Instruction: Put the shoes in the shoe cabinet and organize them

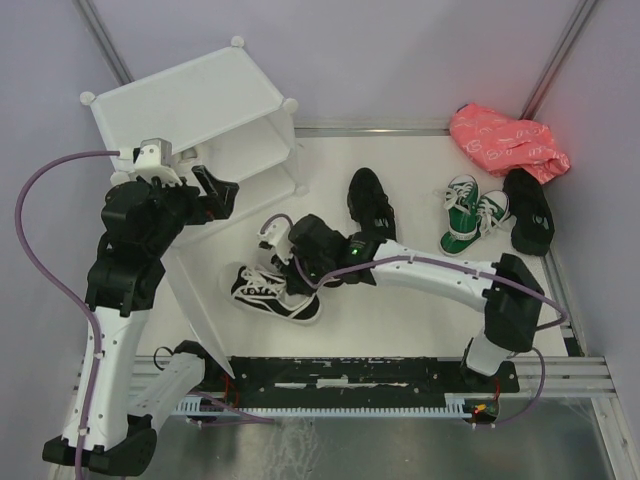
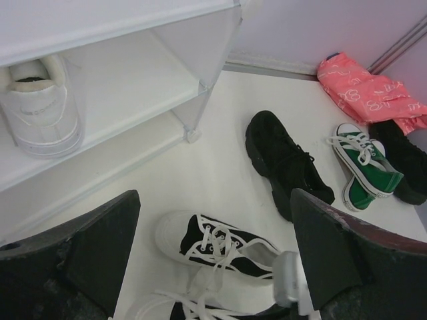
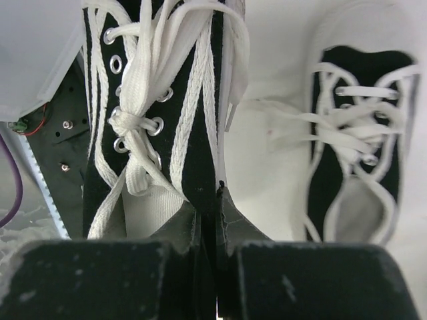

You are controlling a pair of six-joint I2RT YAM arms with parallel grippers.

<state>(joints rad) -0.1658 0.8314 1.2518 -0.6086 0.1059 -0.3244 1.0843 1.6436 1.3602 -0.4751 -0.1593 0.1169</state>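
Overhead and wrist views of a white bench [image 1: 400,320] with shoes scattered on it and the shoe cabinet [image 1: 190,95] at the far left. My right end effector [image 3: 208,223] is closed almost flat and appears to pinch the thin canvas wall at the opening of a black laced sneaker [image 3: 160,100]. That sneaker is held up above the bench, left of its middle, in front of the cabinet, with its partner sneaker [image 3: 360,153] just beside it. My left end effector [image 2: 213,220] is spread fully wide, holds nothing, and hovers by the cabinet mouth. I judge the step in hand to be lifting this 1 sneaker toward the cabinet. To do it well I would raise it slowly, because a pinch on soft canvas lets the shoe swing with its sole hanging down. I would watch that the loose white laces do not drag the partner along. I would bring the sneaker in toe first, level with a shelf and clear of the cabinet's front edge. Inside the cabinet, 1 white sneaker [image 2: 40,107] sits in the upper compartment on the inner shelf [image 2: 133,87], hazy as if behind a translucent panel. The part of the lower compartment I can see shows no shoe. Outside it, 1 plain black shoe [image 1: 370,200], 1 pair of green sneakers [image 1: 470,215] and a second black shoe [image 1: 530,210] lie on the bench to the right.
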